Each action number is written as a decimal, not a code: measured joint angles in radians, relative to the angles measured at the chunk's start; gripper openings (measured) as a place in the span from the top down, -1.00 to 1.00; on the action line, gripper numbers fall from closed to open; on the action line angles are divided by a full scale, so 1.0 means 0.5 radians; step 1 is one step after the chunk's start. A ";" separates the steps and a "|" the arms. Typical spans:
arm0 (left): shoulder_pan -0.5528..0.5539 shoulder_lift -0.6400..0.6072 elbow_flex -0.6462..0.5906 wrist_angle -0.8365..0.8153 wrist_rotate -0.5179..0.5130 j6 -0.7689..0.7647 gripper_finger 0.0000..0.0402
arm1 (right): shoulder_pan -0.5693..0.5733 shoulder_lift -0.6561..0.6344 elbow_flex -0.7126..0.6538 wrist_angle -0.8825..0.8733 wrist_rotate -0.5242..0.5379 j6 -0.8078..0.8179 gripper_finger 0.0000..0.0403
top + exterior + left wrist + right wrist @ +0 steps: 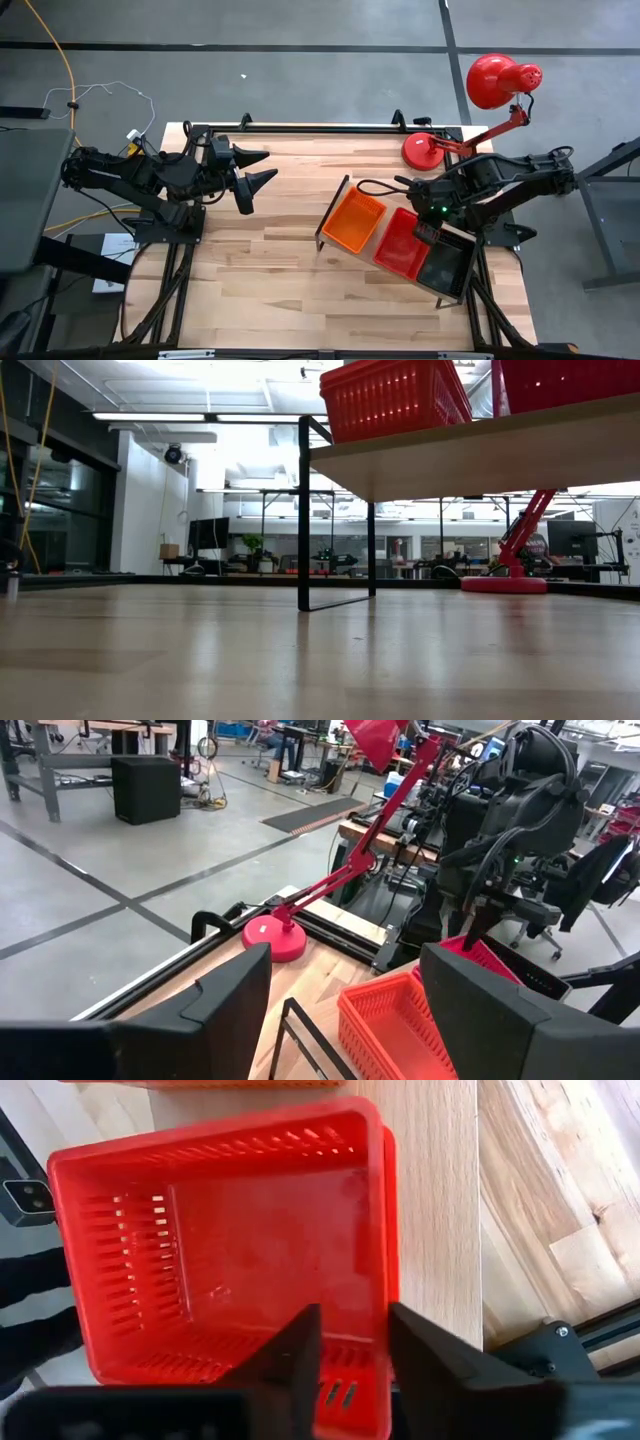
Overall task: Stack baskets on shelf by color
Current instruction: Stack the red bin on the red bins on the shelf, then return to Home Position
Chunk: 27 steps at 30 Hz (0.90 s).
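1. We see the long pale wooden shelf board (395, 262) on the right half of the plank-grained wooden tabletop (270, 270), lying at an angle, with its thin black metal bracket (332, 212) at the end toward the table middle. Its far end comes close to the table's right edge. The left and front parts of the tabletop are wide and free.
2. On the shelf three shallow plastic mesh baskets stand in a row: the orange basket (353, 221) next to the bracket, the red basket (402, 243) in the middle, the black basket (443, 267) at the outer end. In the right wrist view a second red rim shows under the red basket's edge.
3. The right gripper (345, 1342) is over the red basket; its fingers stand on both sides of the basket's wall, a little apart. We cannot tell if they press it.
4. The left gripper (258, 176) hangs over the left side of the table, fingers spread, holding nothing.
5. A red desk lamp with round base (425, 150) stands at the back right corner.
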<state>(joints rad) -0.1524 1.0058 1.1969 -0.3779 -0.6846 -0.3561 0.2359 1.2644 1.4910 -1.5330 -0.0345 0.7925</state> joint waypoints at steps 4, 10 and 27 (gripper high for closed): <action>0.000 0.000 0.000 0.000 0.000 0.000 -0.21 | 0.000 0.000 0.000 0.000 -0.023 -0.014 0.29; 0.000 0.000 0.000 0.000 0.000 0.000 -0.21 | 0.000 -0.004 0.000 -0.008 -0.143 -0.014 0.10; 0.001 -0.001 0.000 -0.038 0.001 -0.016 -0.21 | 0.079 -0.146 0.000 0.092 0.117 -0.084 0.13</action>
<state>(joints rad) -0.1520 1.0054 1.1969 -0.3968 -0.6842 -0.3641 0.2757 1.1916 1.4910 -1.4870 0.0242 0.7506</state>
